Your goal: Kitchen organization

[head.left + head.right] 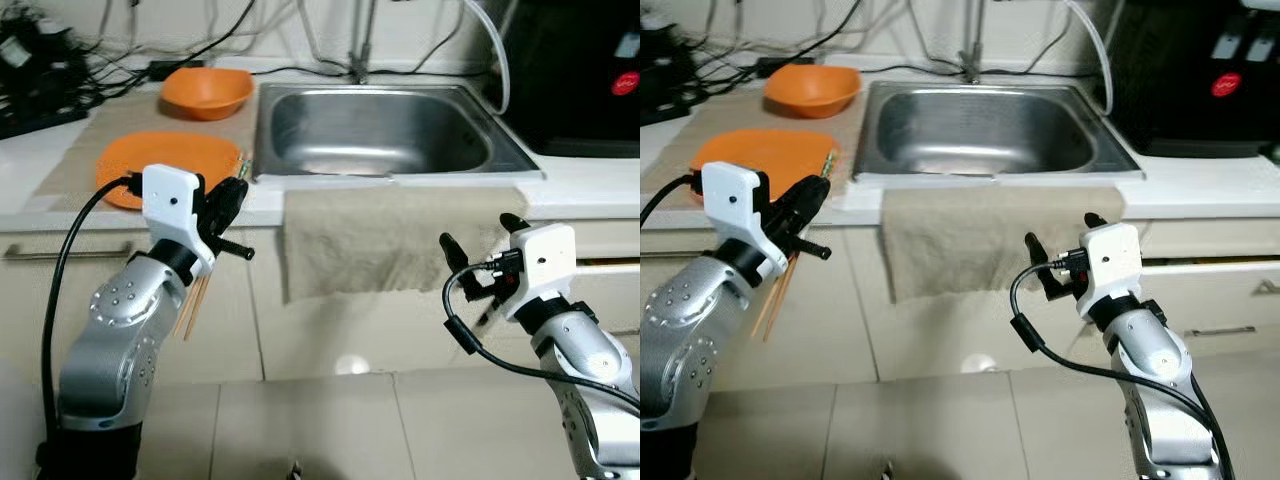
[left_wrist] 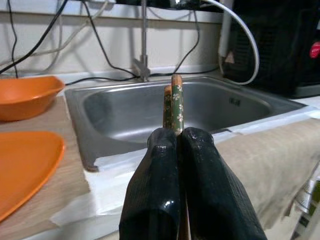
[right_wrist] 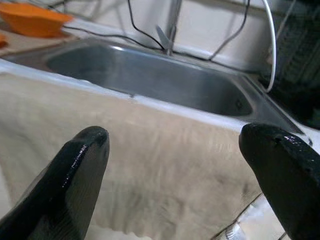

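Observation:
My left gripper (image 1: 236, 190) is shut on a pair of chopsticks (image 2: 173, 102), held at the counter's front edge beside the orange plate (image 1: 170, 158). The sticks' green flowered tips poke out past the fingertips toward the steel sink (image 1: 375, 128), and their long wooden ends (image 1: 192, 303) hang down below the wrist. An orange bowl (image 1: 207, 91) sits further back on the counter. My right gripper (image 1: 478, 243) stands open with nothing between its fingers, in front of the beige towel (image 1: 395, 240) that drapes over the sink's front edge.
A tap (image 1: 360, 60) rises behind the sink, with cables along the wall. A black appliance (image 1: 580, 70) stands at the right on the counter. Cabinet doors with a handle (image 1: 65, 252) lie below, and tiled floor (image 1: 330, 420) underfoot.

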Available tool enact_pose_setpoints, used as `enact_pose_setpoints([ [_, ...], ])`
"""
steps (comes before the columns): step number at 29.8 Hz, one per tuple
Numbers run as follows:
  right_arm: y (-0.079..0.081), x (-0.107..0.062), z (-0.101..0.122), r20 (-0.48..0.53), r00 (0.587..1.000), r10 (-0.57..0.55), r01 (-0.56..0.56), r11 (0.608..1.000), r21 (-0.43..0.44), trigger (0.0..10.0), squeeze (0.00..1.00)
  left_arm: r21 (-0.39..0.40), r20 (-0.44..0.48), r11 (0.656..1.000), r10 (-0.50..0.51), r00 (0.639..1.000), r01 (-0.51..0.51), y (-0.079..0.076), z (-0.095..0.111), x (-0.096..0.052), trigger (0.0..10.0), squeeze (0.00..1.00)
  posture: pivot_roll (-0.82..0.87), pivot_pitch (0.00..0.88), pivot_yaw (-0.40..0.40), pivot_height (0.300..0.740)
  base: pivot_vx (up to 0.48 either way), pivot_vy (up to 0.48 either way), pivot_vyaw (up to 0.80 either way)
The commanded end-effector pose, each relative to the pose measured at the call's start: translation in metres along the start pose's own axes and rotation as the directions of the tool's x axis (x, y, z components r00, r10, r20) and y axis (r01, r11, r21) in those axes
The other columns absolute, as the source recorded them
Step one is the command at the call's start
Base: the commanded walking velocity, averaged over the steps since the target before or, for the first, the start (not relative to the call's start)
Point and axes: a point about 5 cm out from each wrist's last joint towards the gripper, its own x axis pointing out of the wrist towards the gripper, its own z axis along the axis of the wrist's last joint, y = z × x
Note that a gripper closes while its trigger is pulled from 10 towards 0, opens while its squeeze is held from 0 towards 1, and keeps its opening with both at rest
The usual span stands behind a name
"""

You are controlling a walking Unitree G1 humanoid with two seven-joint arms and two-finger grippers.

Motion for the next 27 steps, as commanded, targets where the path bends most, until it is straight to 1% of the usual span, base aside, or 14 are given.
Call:
enact_pose_setpoints([
  [1, 0.006, 0.003, 0.0, 0.003, 1.0, 0.018, -0.018, 1.0, -0.001, 10.0, 0.0, 0.009, -0.008, 1.0, 0.022, 1.0, -0.022, 0.006, 0.001, -0.002, 10.0, 0.0, 0.01, 0.0, -0.015, 0.732, 0.0, 0.0, 0.0],
  [5, 0.007, 0.002, -0.001, -0.001, 1.0, 0.026, -0.026, 1.0, -0.001, 10.0, 0.0, 0.01, -0.008, 1.0, 0.021, 1.0, -0.021, 0.005, 0.001, -0.001, 10.0, 0.0, 0.01, 0.0, -0.016, 0.732, 0.063, 0.0, 0.0],
  [16, 0.01, 0.004, 0.005, 0.031, 0.998, 0.046, -0.045, 0.999, -0.013, 10.0, 0.0, 0.02, 0.02, 1.0, 0.001, 1.0, -0.002, -0.001, 0.007, 0.002, 10.0, 0.0, 0.01, 0.0, -0.017, 0.732, 0.331, 0.347, 0.0],
  [23, 0.01, 0.004, 0.004, 0.026, 0.999, 0.042, -0.042, 0.999, -0.007, 10.0, 0.0, 0.03, 0.017, 0.999, -0.013, 1.0, 0.012, -0.004, 0.009, 0.004, 10.0, 0.0, 0.0, 0.0, -0.016, 0.732, 0.335, 0.343, 0.0],
  [27, 0.011, 0.004, 0.003, 0.023, 0.999, 0.042, -0.042, 0.999, -0.005, 10.0, 0.0, 0.063, 0.019, 0.998, -0.028, 0.999, 0.027, -0.007, 0.011, 0.006, 10.0, 0.0, 0.0, 0.0, -0.013, 0.732, 0.448, 0.071, 0.0],
])
